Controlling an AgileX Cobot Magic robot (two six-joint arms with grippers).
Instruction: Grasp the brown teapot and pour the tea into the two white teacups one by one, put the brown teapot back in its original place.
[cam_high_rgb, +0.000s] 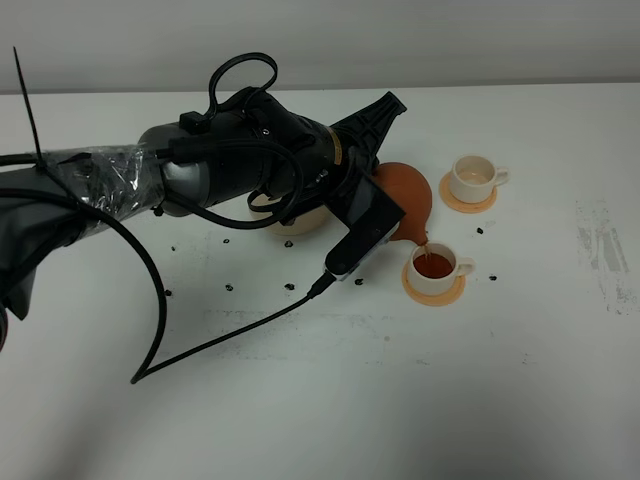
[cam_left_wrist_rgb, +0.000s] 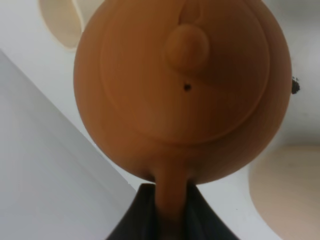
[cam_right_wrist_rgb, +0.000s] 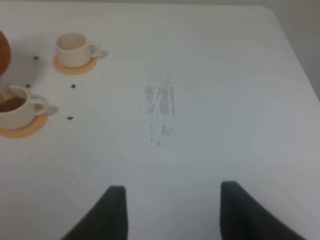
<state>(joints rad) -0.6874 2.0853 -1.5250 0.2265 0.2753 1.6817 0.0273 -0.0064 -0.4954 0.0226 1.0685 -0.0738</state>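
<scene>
My left gripper (cam_left_wrist_rgb: 170, 212) is shut on the loop handle of the brown teapot (cam_high_rgb: 412, 195) and holds it tilted, spout down, over the nearer white teacup (cam_high_rgb: 436, 265). Tea (cam_high_rgb: 431, 266) fills that cup; a thin stream runs from the spout. In the left wrist view the teapot (cam_left_wrist_rgb: 185, 90) fills the frame, lid knob facing the camera. The farther teacup (cam_high_rgb: 474, 178) stands upright on its orange coaster and looks empty. The cream saucer (cam_high_rgb: 300, 224) is mostly hidden under my left arm. My right gripper (cam_right_wrist_rgb: 172, 210) is open and empty over bare table, right of both cups (cam_right_wrist_rgb: 72, 49) (cam_right_wrist_rgb: 15, 107).
Each cup sits on an orange coaster (cam_high_rgb: 434, 288). Small dark specks (cam_high_rgb: 228, 288) are scattered on the white table (cam_high_rgb: 400, 400). A black cable (cam_high_rgb: 160, 300) loops from my left arm onto the table. A scuffed grey patch (cam_right_wrist_rgb: 160, 112) lies right of the cups.
</scene>
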